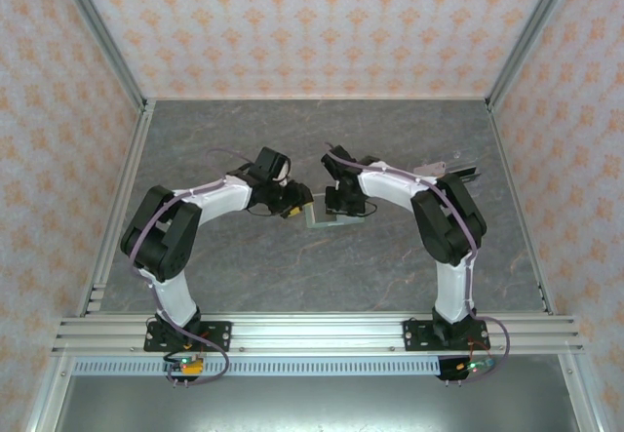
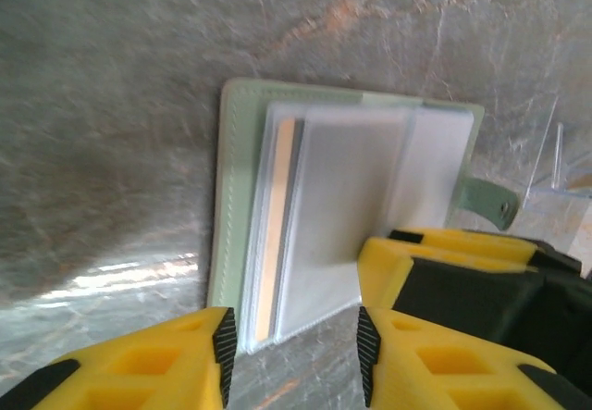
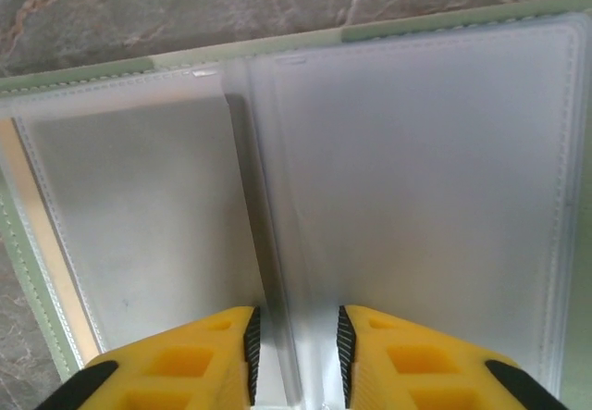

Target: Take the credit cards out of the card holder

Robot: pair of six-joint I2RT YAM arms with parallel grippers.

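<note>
The sage-green card holder lies open and flat on the table, between the two grippers. In the left wrist view its green rim frames frosted pale pockets, and the long edge of an orange-yellow credit card shows inside the left pocket. My left gripper is open, its tips straddling the near edge of those pockets. The right gripper's yellow finger rests on the holder's right half. In the right wrist view the holder lies spread, and my right gripper is open, with a thin pocket leaf standing between its fingers.
Grey marbled tabletop inside patterned walls. Small dark and clear flat pieces lie at the back right, behind the right arm. Both arms bend inward, their wrists close together at the centre.
</note>
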